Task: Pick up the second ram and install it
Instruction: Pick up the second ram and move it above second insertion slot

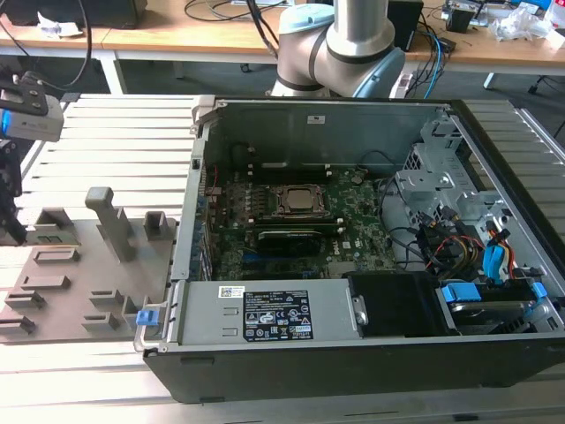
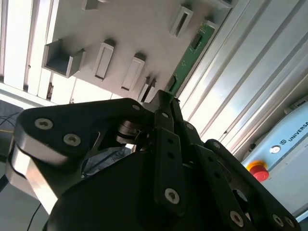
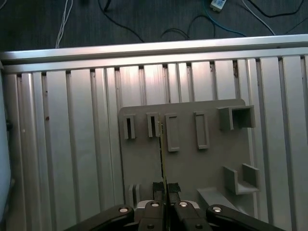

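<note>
The second ram (image 2: 191, 52) is a thin green stick held in my gripper above the grey holder plate (image 3: 192, 168). In the first wrist view the ram (image 3: 162, 159) appears edge-on as a thin line running down to my fingers. My gripper (image 3: 165, 188) is shut on the stick's near end, one black finger on each face. In the second wrist view the gripper (image 2: 163, 100) pinches the green board, clear of the plate. In the exterior view the gripper (image 1: 16, 231) hangs over the plate (image 1: 79, 291) at the far left, well away from the computer.
An open computer case (image 1: 353, 362) lies on the exterior view's right, with the green motherboard (image 1: 353, 225), CPU socket (image 1: 300, 201) and a black module (image 1: 287, 238) inside. The plate carries several slots and upright blocks (image 1: 110, 216). A red button (image 2: 257, 171) sits beside the slatted table.
</note>
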### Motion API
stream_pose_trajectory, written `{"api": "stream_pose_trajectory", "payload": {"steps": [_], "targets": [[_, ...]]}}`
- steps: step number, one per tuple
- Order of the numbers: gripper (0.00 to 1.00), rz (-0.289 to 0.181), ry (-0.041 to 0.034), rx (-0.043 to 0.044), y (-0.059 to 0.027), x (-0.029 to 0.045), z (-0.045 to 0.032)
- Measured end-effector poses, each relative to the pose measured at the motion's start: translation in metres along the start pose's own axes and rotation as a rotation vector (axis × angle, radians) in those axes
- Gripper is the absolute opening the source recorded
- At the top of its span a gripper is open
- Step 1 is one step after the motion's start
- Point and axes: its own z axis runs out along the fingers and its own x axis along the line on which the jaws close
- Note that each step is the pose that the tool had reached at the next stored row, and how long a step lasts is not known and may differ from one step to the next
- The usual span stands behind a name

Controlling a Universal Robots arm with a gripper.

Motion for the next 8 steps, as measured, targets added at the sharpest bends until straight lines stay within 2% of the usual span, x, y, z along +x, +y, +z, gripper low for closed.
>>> {"api": "stream_pose_trajectory", "payload": {"steps": [8], "targets": [[0.14, 0.0, 0.0, 0.0, 0.0007, -0.0005, -0.0193]]}}
